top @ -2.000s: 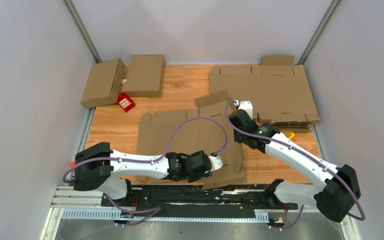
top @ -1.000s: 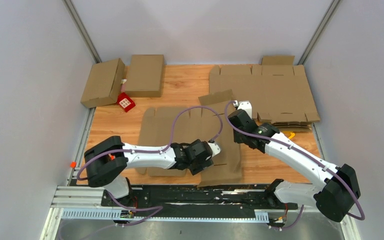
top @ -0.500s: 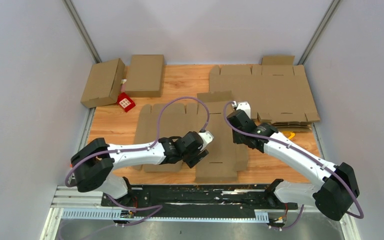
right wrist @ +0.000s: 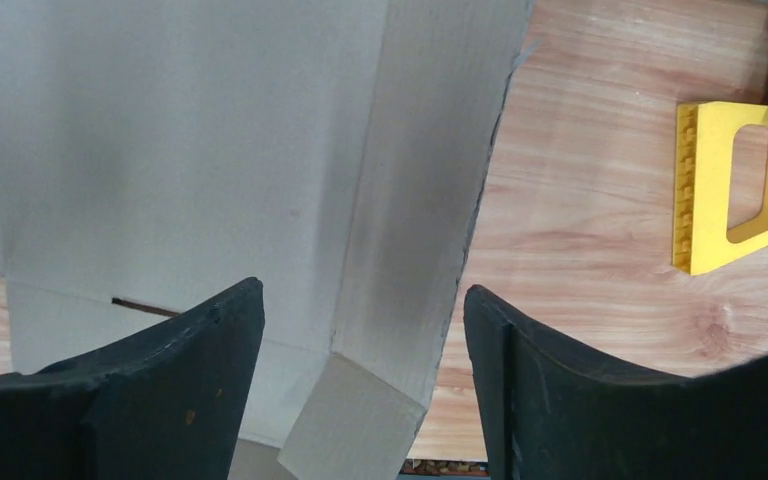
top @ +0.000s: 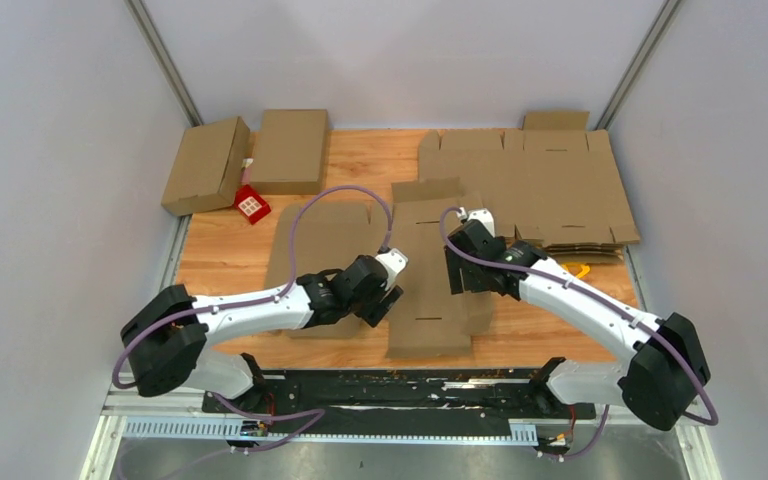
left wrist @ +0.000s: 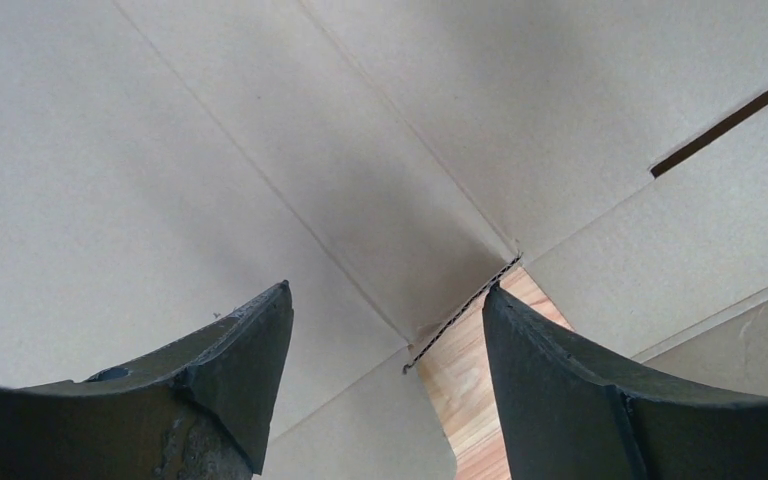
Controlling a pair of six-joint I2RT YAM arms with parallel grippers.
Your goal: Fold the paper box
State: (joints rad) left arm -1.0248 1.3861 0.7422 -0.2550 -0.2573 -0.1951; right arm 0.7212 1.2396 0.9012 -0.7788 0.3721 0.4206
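Note:
The paper box is a flat brown cardboard blank [top: 430,300] lying on the wooden table [top: 220,255] in the middle of the top view. My left gripper [top: 388,285] hovers over the blank's centre. Its fingers are open in the left wrist view [left wrist: 385,310], above creases and a notch in the blank [left wrist: 290,130] with nothing between them. My right gripper [top: 457,272] is over the blank's right side. It stands open in the right wrist view [right wrist: 360,300], with the blank's right flap edge [right wrist: 430,200] below the gap.
Two folded cardboard boxes [top: 205,165] [top: 288,150] sit at the back left with a small red item [top: 251,206] beside them. A stack of flat blanks [top: 540,185] fills the back right. A yellow plastic piece [right wrist: 730,185] lies right of the blank.
My right gripper has opened and let go of the blank's right flap. My left gripper has moved back and left across the blank, still open.

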